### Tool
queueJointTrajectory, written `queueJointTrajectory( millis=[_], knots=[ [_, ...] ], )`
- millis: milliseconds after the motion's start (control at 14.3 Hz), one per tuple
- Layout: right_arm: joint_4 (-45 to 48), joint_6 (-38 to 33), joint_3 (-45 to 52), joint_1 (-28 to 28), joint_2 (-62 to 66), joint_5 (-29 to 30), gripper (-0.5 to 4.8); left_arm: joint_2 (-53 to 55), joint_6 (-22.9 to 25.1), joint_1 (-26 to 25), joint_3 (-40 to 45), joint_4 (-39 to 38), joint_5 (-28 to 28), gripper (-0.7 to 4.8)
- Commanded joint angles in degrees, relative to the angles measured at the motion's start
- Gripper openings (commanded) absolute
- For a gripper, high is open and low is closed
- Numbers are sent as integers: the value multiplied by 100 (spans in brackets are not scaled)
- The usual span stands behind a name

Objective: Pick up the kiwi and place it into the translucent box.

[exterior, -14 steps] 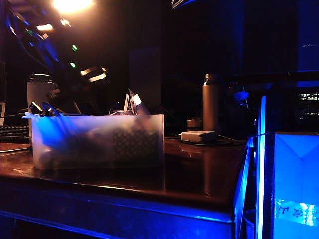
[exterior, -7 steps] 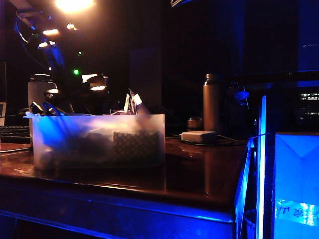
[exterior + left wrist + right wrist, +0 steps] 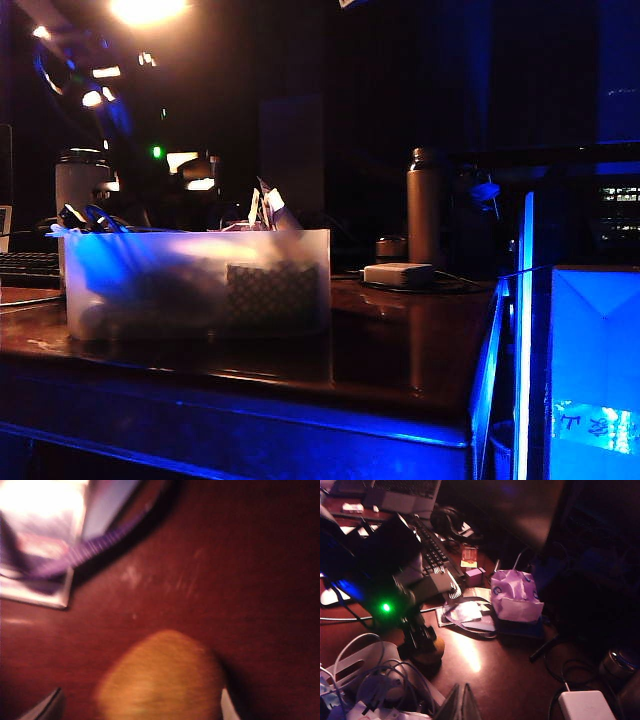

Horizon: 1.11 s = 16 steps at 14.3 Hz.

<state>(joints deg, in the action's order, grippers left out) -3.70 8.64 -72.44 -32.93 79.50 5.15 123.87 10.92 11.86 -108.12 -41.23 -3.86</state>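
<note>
The left end effector (image 3: 137, 707) hangs low over the dark wooden bench (image 3: 240, 580) with its jaws spread wide. In the left wrist view a pale fingertip (image 3: 227, 707) shows at one side of the kiwi (image 3: 160, 677) and a second at the other side, so the fruit sits between them. The picture is too blurred to tell whether either finger touches the skin. The right wrist view shows the same arm from the side, its dark fingers coming down over the kiwi (image 3: 431, 650), which rests on the bench just beside the translucent box (image 3: 195, 285).

The right end effector (image 3: 462, 705) is seen only as two dark tips at the edge of its own view, pressed together with no gap; it holds nothing that can be seen and is well apart from the kiwi.

Near the fruit lie a flat shiny packet (image 3: 37, 540) with a purple strap (image 3: 95, 545) across it, and further off a crumpled purple bag (image 3: 515, 597) and a keyboard (image 3: 432, 550). A white adapter (image 3: 585, 705) sits near the right arm. Cables spill from the box close to the kiwi.

In the left wrist view the kiwi's long axis runs across the gap between the fingers.
</note>
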Motion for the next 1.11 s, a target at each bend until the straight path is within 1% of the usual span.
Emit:
queueJointTrajectory(
  millis=[70, 348, 557, 767, 906, 1045, 1115],
  knots=[
    [101, -33, -31, -2, -24, 37, -1, 35, 24, 7, -26, 9, -2, 412],
    [74, -35, -31, -2, -26, 37, -1, 245, 24, 7, -26, -157, -4, 411],
    [-168, -26, -31, 0, -26, 35, -1, 286, 24, 7, -26, -236, 11, 388],
    [-111, -26, -31, 0, -26, 33, -1, 286, 26, 7, -26, -212, 4, 265],
    [-111, -26, -31, 2, -26, 33, -1, 286, 26, 7, -26, -103, 9, 263],
    [-111, -26, -31, 2, -26, 33, -1, 282, 24, 9, -31, 92, 15, 236],
    [-111, -26, -31, 2, -26, 33, -1, 273, 22, 13, -33, 162, 4, 236]
  ],
)
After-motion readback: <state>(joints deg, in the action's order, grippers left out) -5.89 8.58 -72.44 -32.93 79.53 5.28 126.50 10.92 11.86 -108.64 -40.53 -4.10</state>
